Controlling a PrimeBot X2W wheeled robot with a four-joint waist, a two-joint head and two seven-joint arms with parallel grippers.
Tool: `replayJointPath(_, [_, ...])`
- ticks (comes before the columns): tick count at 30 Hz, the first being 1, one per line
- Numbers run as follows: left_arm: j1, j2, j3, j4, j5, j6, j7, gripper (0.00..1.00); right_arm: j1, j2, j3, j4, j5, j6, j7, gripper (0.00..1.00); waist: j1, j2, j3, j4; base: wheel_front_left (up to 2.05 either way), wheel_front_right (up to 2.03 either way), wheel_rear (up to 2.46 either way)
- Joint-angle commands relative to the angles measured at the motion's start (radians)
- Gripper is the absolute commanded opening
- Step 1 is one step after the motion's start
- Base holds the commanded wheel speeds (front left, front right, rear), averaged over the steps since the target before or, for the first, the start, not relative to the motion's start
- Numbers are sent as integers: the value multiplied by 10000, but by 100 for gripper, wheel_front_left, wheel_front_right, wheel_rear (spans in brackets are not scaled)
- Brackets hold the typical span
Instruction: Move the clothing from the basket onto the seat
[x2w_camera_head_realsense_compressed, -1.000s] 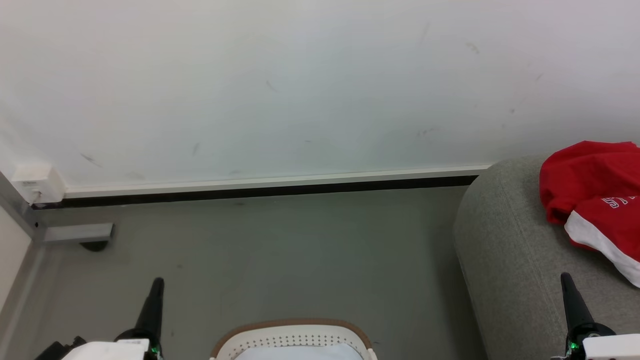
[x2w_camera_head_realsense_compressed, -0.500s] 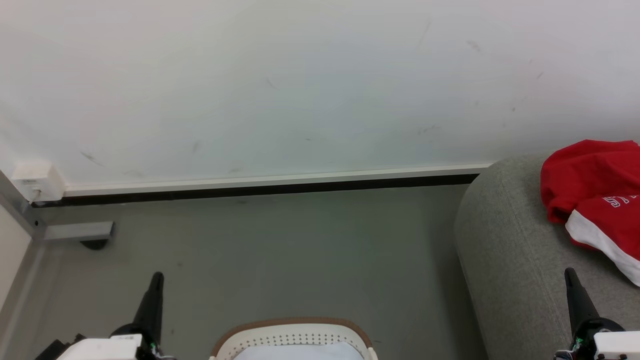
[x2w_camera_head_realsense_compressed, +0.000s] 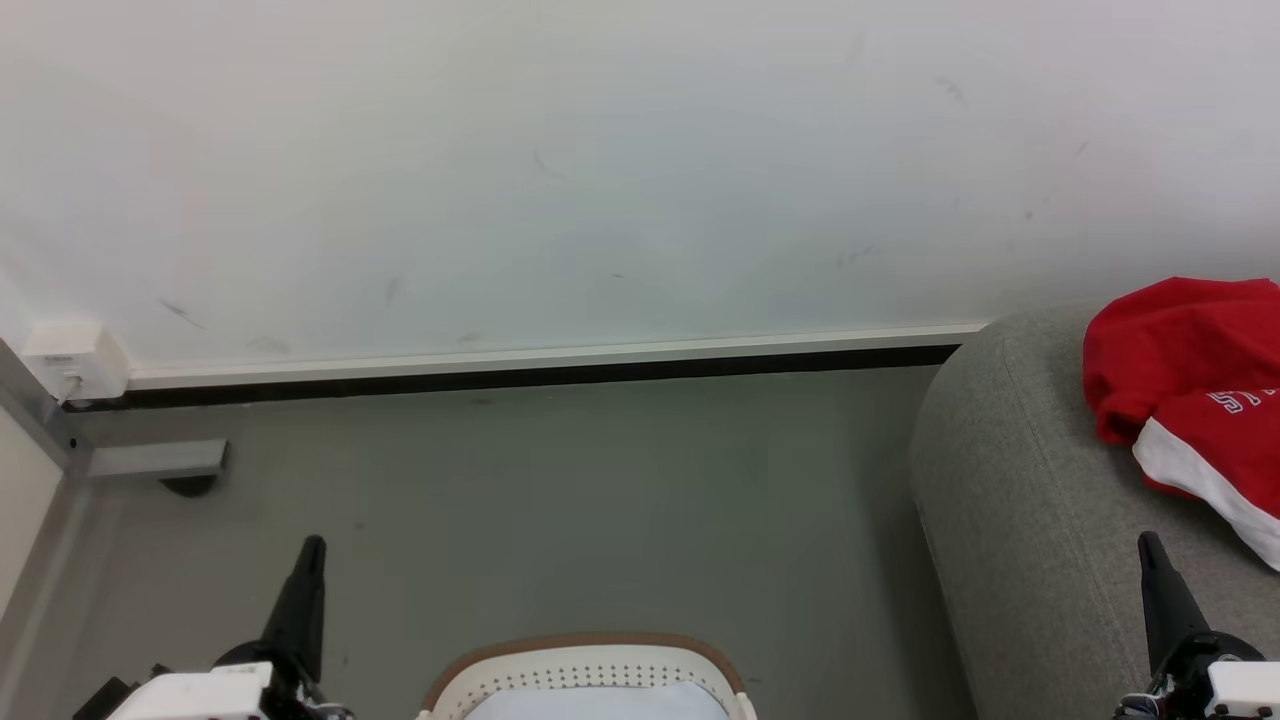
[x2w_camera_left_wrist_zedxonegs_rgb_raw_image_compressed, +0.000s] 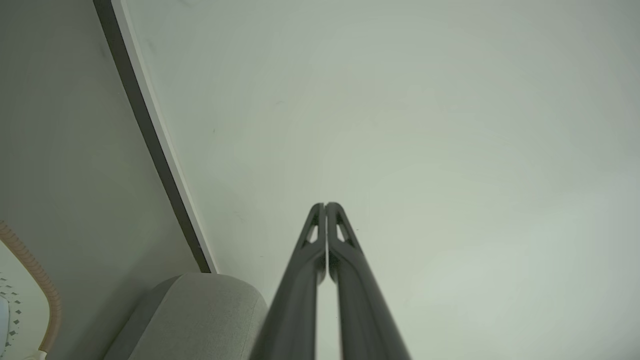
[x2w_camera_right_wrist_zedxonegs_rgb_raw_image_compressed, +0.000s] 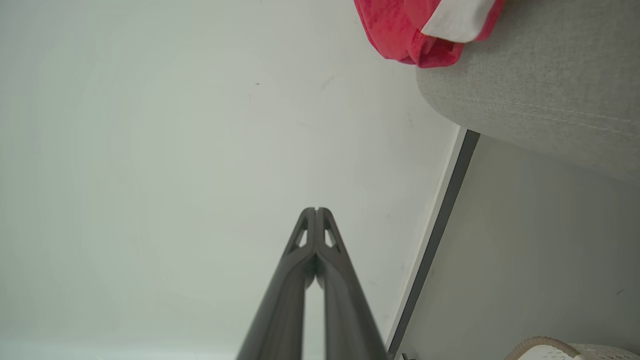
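- You see the clothing (x2w_camera_head_realsense_compressed: 1180, 350) — bright red, white band, white lettering — crumpled on the seat (x2w_camera_head_realsense_compressed: 1010, 500) at three o'clock.
- Your left gripper (x2w_camera_head_realsense_compressed: 313, 545) and right gripper (x2w_camera_head_realsense_compressed: 1148, 540) are both pressed together, empty.

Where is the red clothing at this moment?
Head view, far right: the clothing lies on the seat near the wall, ahead of the right pincer.

Clothing (x2w_camera_head_realsense_compressed: 1190, 380) on seat (x2w_camera_head_realsense_compressed: 1010, 520), right of basket (x2w_camera_head_realsense_compressed: 585, 665); wall (x2w_camera_head_realsense_compressed: 560, 170) behind.
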Motion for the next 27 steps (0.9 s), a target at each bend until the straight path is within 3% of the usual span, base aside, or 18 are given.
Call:
replayJointPath(1, [-95,12,35,4,-139,-47,48,0,-114,11,-32,-50,2,-24,38,0,0,0,0,0,0,0,0])
replayJointPath(27, [-91,14,33,0,-140,-47,44,0,-118,39,-72,-44,-46,-24,63,0,0,0,0,0,0,0,0])
